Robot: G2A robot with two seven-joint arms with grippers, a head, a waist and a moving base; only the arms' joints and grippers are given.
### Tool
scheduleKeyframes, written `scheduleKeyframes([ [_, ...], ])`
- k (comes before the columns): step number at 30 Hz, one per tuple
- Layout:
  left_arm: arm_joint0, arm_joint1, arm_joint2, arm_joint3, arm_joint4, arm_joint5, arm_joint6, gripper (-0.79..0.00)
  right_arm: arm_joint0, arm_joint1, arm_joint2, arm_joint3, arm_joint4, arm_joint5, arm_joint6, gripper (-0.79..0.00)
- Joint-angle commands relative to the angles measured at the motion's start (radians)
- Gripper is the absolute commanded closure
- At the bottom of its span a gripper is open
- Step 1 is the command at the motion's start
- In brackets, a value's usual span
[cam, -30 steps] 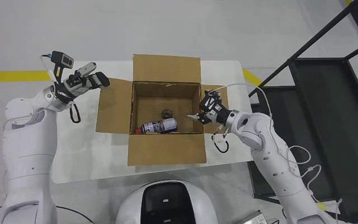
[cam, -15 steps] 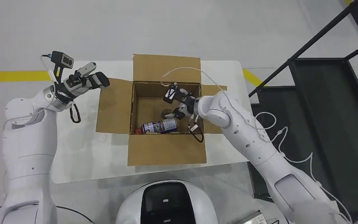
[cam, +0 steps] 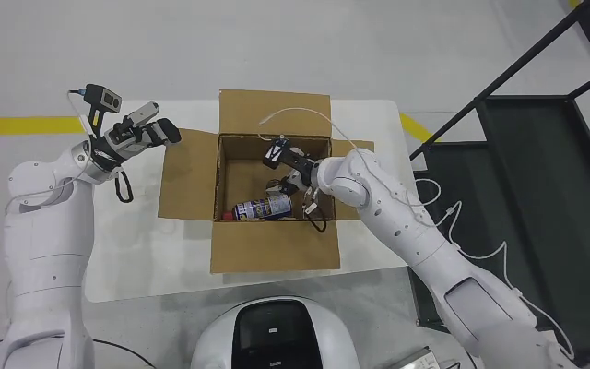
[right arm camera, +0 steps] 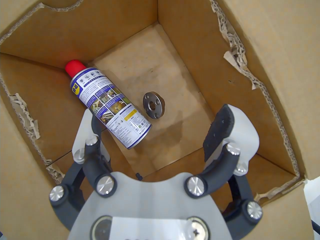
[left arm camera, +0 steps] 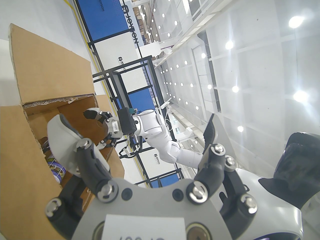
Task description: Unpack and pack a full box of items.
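Observation:
An open cardboard box (cam: 275, 244) stands in the middle of the table. On its floor lies a blue-and-white spray can (cam: 263, 208) (right arm camera: 110, 103) with a red cap, and beside it a small metal flange ring (right arm camera: 153, 105). My right gripper (cam: 293, 182) (right arm camera: 157, 123) hangs open inside the box mouth, above the can and ring, touching neither. One of its fingers partly hides the can. My left gripper (cam: 157, 124) (left arm camera: 135, 126) is open and empty, held in the air beyond the box's left flap (left arm camera: 50, 76). The left wrist view also catches the right gripper (left arm camera: 100, 128) over the box.
The box sits on a white table (cam: 138, 249), with all its flaps folded outward and its torn edges showing. A black metal rack (cam: 516, 148) stands off the table's right side. A yellow line (cam: 28, 124) runs across the floor at the left.
My right arm has swung from outside the right flap to over the box interior, and the gripper now points down at the can and ring. The left arm has not moved.

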Motion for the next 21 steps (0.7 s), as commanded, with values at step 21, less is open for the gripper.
scheduleKeyframes([
  [21,0.000,0.000,0.000,0.000,0.000,0.000,0.000,-0.785,0.236,-0.158,-0.240,0.465,0.145,-0.007,-0.038,-0.665],
])
